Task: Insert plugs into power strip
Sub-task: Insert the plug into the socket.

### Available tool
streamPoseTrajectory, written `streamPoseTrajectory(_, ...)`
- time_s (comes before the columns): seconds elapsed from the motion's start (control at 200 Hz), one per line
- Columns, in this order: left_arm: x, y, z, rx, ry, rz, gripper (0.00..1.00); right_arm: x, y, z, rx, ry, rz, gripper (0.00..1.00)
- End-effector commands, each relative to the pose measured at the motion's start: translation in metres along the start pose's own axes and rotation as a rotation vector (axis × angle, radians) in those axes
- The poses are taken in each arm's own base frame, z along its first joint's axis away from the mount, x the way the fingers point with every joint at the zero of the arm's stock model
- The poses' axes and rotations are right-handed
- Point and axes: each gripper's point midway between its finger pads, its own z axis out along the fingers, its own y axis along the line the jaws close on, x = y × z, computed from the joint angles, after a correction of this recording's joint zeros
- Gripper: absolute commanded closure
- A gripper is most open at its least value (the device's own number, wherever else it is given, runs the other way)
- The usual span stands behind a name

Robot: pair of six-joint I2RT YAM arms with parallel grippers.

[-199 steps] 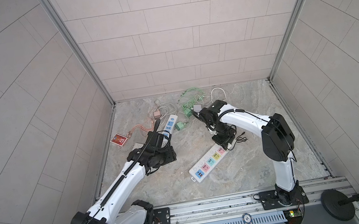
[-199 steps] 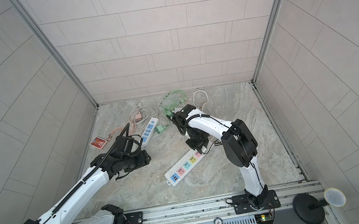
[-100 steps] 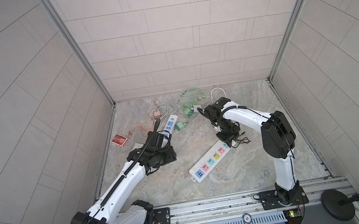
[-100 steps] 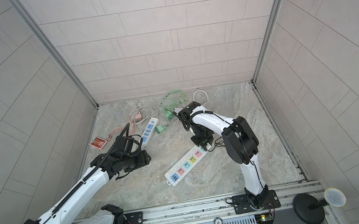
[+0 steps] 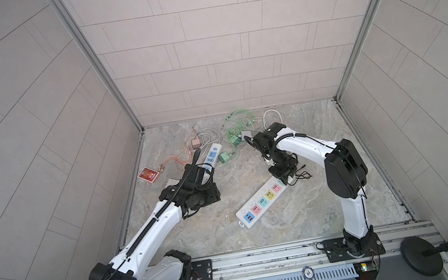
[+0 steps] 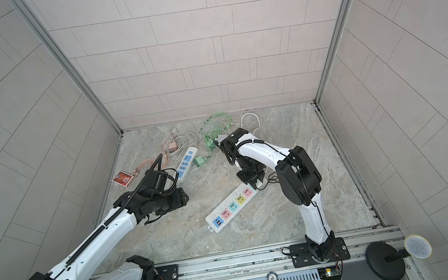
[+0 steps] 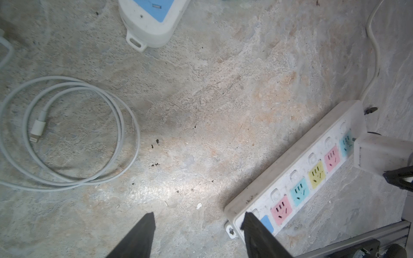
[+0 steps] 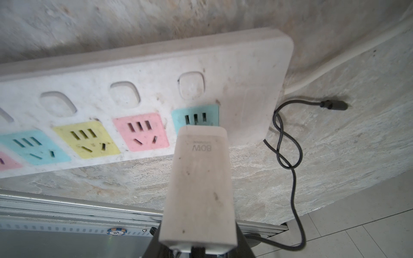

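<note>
The right gripper (image 5: 283, 176) is clamped tight on a white charger adapter (image 8: 199, 178), gripping it at its cable end. It holds the adapter tilted over the end of the long power strip (image 5: 260, 203) that lies farther from the rail. The adapter's nose sits at the last teal socket (image 8: 196, 116). In the left wrist view a pin shows in the gap there, so it is not pressed home. Its thin black cable (image 8: 290, 143) loops on the stone-patterned surface just beside that end.

The left gripper (image 7: 197, 230) hangs low near the strip's blue end, jaws apart, nothing between them. A coiled white cable (image 7: 67, 134) lies near it. Farther back are a smaller blue-faced strip (image 5: 211, 156), a mint green adapter (image 5: 224, 157) just beside it, a pink adapter (image 5: 196, 143) and a red card pack (image 5: 148, 175).
</note>
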Motion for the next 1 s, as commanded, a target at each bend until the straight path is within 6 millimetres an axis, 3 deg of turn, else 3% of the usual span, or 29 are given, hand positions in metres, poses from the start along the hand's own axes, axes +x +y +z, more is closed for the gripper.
streamPoseTrajectory(0.0, 0.003, 0.005, 0.001, -0.013, 0.005, 0.000, 0.31, 0.006, -0.001, -0.010, 0.024, 0.004, -0.025, 1.00)
streamPoseTrajectory(0.12, 0.002, 0.004, 0.001, -0.011, 0.001, -0.001, 0.31, 0.005, 0.002, -0.016, 0.012, -0.016, -0.034, 1.00)
streamPoseTrajectory(0.32, 0.003, 0.003, 0.000, -0.002, 0.005, 0.000, 0.31, 0.006, 0.004, -0.002, 0.009, 0.022, -0.038, 1.00)
streamPoseTrajectory(0.751, 0.002, 0.002, 0.000, 0.002, 0.001, 0.000, 0.31, 0.006, 0.005, 0.008, 0.000, 0.044, -0.039, 1.00)
streamPoseTrajectory(0.996, 0.003, 0.003, 0.000, -0.001, 0.004, -0.003, 0.31, 0.000, 0.005, -0.010, -0.012, -0.014, -0.035, 1.00)
